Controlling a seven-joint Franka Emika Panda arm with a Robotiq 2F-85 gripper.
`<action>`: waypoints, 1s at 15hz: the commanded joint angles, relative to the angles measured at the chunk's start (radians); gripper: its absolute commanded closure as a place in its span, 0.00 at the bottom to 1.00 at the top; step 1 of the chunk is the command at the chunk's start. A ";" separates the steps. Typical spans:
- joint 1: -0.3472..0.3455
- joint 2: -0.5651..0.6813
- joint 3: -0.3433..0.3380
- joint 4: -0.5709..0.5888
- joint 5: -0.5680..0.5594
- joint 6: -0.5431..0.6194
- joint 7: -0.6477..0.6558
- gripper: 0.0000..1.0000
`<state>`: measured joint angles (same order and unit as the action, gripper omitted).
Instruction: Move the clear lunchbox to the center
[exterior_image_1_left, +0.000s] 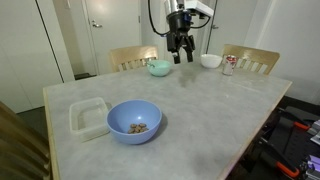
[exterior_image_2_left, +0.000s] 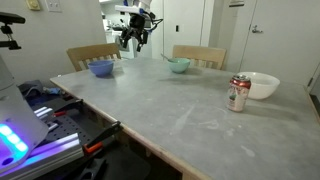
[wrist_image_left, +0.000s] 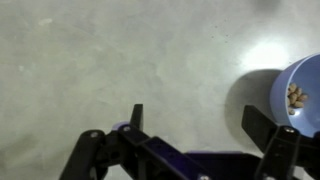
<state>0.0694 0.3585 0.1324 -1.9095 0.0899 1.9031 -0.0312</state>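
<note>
The clear lunchbox (exterior_image_1_left: 88, 118) is a shallow translucent square container at the near left corner of the grey speckled table, beside the large blue bowl (exterior_image_1_left: 134, 121). It does not show in the wrist view, nor in the exterior view from the table's other end. My gripper (exterior_image_1_left: 183, 50) hangs high above the far part of the table, far from the lunchbox, and also shows in an exterior view (exterior_image_2_left: 137, 38). In the wrist view its fingers (wrist_image_left: 200, 122) are spread wide with only bare tabletop between them. The table's middle (exterior_image_1_left: 185, 100) is bare.
The blue bowl (wrist_image_left: 300, 95) holds some nuts and also shows in an exterior view (exterior_image_2_left: 102, 68). A small teal bowl (exterior_image_1_left: 159, 68), a white bowl (exterior_image_1_left: 211, 61) and a drink can (exterior_image_1_left: 230, 65) stand along the far edge. Wooden chairs (exterior_image_1_left: 132, 56) stand behind the table.
</note>
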 joint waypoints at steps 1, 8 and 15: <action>0.030 0.096 0.020 0.161 0.043 -0.116 -0.022 0.00; 0.087 0.129 0.026 0.204 0.024 -0.086 -0.007 0.00; 0.198 0.163 0.009 0.266 -0.060 -0.085 0.282 0.00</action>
<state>0.2077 0.4888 0.1566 -1.6928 0.0642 1.8236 0.1384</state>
